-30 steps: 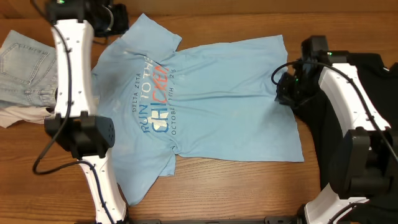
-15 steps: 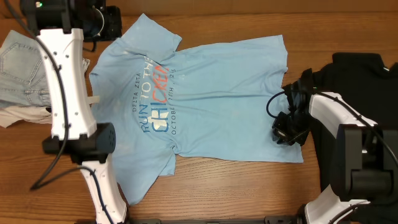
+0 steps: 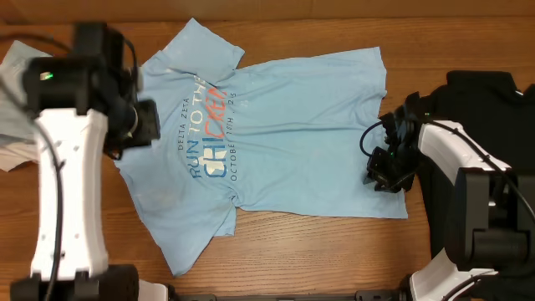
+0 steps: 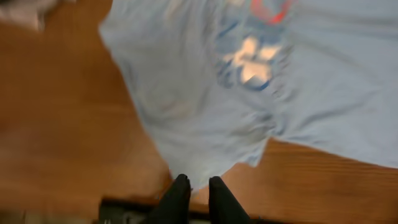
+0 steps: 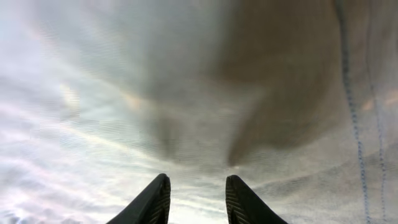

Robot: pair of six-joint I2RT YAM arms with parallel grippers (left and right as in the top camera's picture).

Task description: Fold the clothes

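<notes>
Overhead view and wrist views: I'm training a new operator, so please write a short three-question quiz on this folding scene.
1. True or false: the sky-blue T-shirt lies spread out, print facing up.
2. Which garment lies at the right edge of the table? A) black T-shirt B) red towel C) striped sock
3. Right wrist view: are the jaws of the right gripper open or shut?
Key: 1 true; 2 A; 3 open.

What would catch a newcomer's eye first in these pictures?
A sky-blue T-shirt printed RUN TO THE CHICKEN lies spread out across the middle of the wooden table. The right gripper sits at its hem end, beside a black garment at the table's right edge.
</notes>
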